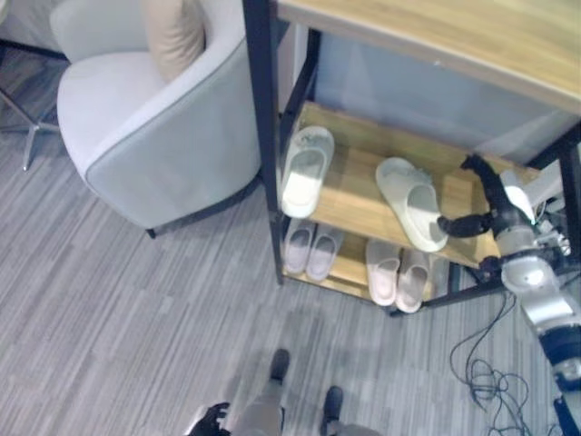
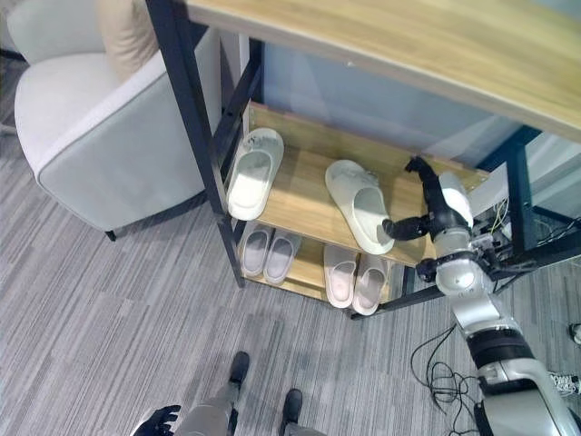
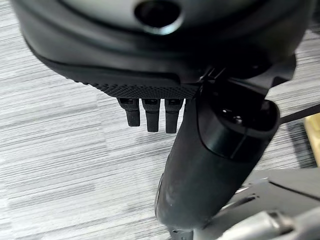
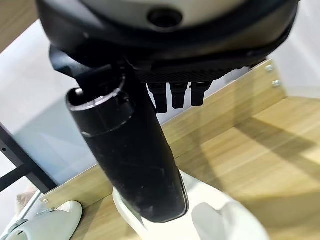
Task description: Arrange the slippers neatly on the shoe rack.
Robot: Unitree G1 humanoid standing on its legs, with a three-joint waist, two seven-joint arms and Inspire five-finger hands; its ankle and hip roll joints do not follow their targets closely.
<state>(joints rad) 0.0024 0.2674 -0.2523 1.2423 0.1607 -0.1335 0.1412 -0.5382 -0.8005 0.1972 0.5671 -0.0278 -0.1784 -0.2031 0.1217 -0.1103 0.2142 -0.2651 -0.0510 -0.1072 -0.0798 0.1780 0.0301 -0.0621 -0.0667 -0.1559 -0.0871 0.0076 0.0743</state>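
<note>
Left eye view, item one: right hand (image 1: 490, 211), reaching into the middle shelf (image 1: 354, 195) of the shoe rack (image 1: 263, 136). Fingers spread and relaxed, thumb stretched toward the slipper; nothing held.

Item two: skewed slipper (image 1: 410, 202), pale, sole down on the middle shelf, just beside the right hand on its thumb side. Thumb tip sits at or very near the slipper's front-edge end; contact cannot be confirmed. Long axis runs diagonally, from the shelf's back toward the front edge next to the hand.

Item three: straight slipper (image 1: 306, 170), same pale kind, well apart from the right hand, at the far end of the shelf beyond the skewed one. Long axis runs roughly front to back, heel slightly over the front edge. The two do not lie parallel, and a wide gap separates them.

Item four: two more pairs (image 1: 354, 259) on the bottom shelf, below the hand, side by side.

Item five: left hand (image 2: 156, 421), low by the robot's side, far from the rack; fingers straight in its wrist view, empty.

Judgement: the right hand is the nearer one; the next move likely calls for turning the skewed slipper's near end and sliding it toward its mate.

Item six: armchair (image 1: 154, 127) with cushion (image 1: 174, 34), beyond the rack's far post.
</note>
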